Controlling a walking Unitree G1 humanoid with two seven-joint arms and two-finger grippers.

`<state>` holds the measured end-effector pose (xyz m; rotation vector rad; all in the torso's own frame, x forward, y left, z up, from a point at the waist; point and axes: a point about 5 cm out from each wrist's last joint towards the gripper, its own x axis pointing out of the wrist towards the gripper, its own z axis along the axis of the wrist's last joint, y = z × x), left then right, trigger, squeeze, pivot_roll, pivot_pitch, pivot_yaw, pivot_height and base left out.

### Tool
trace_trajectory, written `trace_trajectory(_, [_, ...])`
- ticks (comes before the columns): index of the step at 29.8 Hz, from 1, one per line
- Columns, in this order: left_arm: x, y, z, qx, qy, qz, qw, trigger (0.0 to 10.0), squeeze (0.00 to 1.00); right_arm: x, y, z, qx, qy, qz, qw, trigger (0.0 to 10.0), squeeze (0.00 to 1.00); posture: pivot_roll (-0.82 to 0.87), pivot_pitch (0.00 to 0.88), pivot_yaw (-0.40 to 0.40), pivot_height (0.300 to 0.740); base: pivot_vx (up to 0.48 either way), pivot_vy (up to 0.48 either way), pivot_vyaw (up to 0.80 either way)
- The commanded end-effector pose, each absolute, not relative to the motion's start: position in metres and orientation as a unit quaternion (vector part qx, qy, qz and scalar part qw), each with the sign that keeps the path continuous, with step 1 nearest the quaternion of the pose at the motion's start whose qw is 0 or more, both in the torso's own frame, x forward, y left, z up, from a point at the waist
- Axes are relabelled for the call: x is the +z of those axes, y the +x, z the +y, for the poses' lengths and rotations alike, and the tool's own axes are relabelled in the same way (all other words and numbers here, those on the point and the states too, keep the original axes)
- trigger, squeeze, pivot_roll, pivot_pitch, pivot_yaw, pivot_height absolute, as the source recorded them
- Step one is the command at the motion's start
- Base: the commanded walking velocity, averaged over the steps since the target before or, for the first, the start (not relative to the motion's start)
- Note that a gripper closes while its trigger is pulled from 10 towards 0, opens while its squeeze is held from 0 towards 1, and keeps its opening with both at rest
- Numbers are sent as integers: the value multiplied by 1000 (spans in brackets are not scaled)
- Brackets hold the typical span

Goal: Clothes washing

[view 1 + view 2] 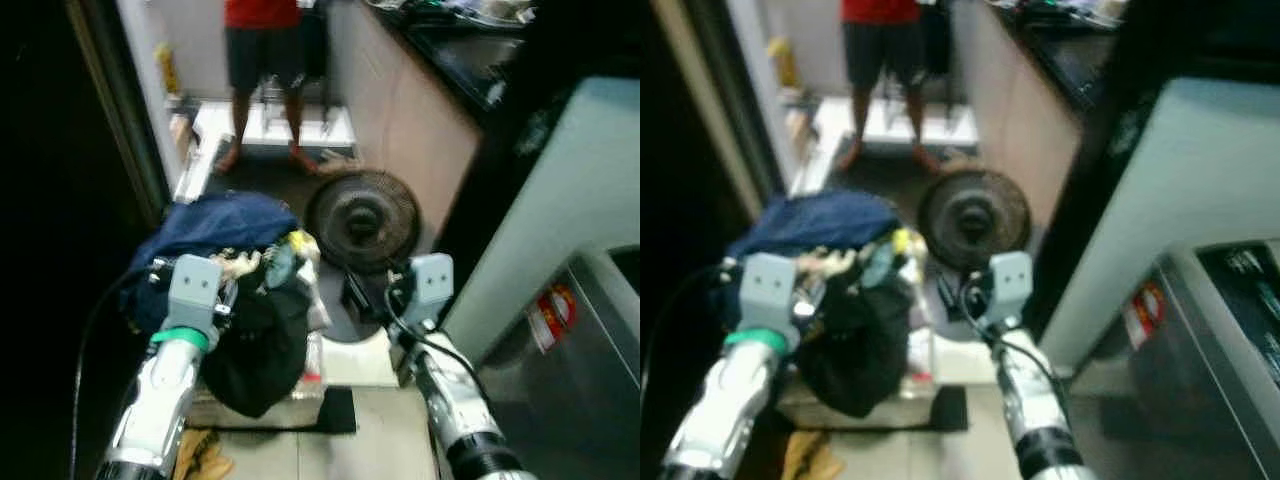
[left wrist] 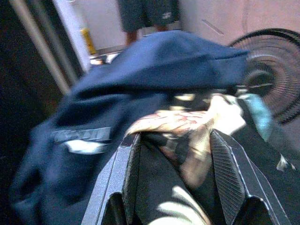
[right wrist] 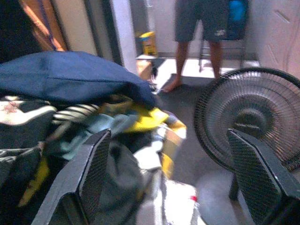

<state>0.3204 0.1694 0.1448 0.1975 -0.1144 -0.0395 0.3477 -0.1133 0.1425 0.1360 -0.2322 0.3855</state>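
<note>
Soft, light clothes [image 1: 235, 290] lie heaped at eight o'clock from the fan [image 1: 362, 218]. Left gripper [image 2: 180, 154] jaws are apart around a fold; right gripper [image 3: 173, 173] jaws are apart, empty. Grasp a thick bunch.

head stereo pair looking down, wrist cameras close on laundry pile [image 1: 235, 290]

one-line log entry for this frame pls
left pincer: open, at laundry pile | right pincer: open, between pile and fan | person: standing beyond | washer: right
</note>
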Motion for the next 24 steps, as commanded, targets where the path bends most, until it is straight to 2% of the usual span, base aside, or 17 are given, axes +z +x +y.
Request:
trace_trajectory(1, [151,322,167,-15,103,-66,992,10000,0,151,347,-108,198,83,-127,968,10000,0,39,38,-30,740,0,0,769])
trace_trajectory(4, [157,324,166,-12,102,-76,992,10000,0,157,348,-107,197,96,-138,966,10000,0,38,37,-32,740,0,0,700])
trace_trajectory(9, [185,329,159,-3,75,-111,991,10000,0,190,349,-108,187,153,-192,951,10000,0,37,38,-33,740,0,0,0])
trace_trajectory(10, [205,328,154,-9,63,-135,989,10000,0,213,346,-108,192,172,-224,940,10000,0,37,38,-33,740,0,0,0])
trace_trajectory(16, [236,328,144,-23,53,-182,982,10000,0,247,339,-105,211,180,-266,923,10000,0,36,38,-32,740,0,0,0])
trace_trajectory(24, [245,331,138,-22,71,-194,978,10000,0,254,336,-99,218,148,-275,925,10000,0,35,36,-30,740,428,0,95])
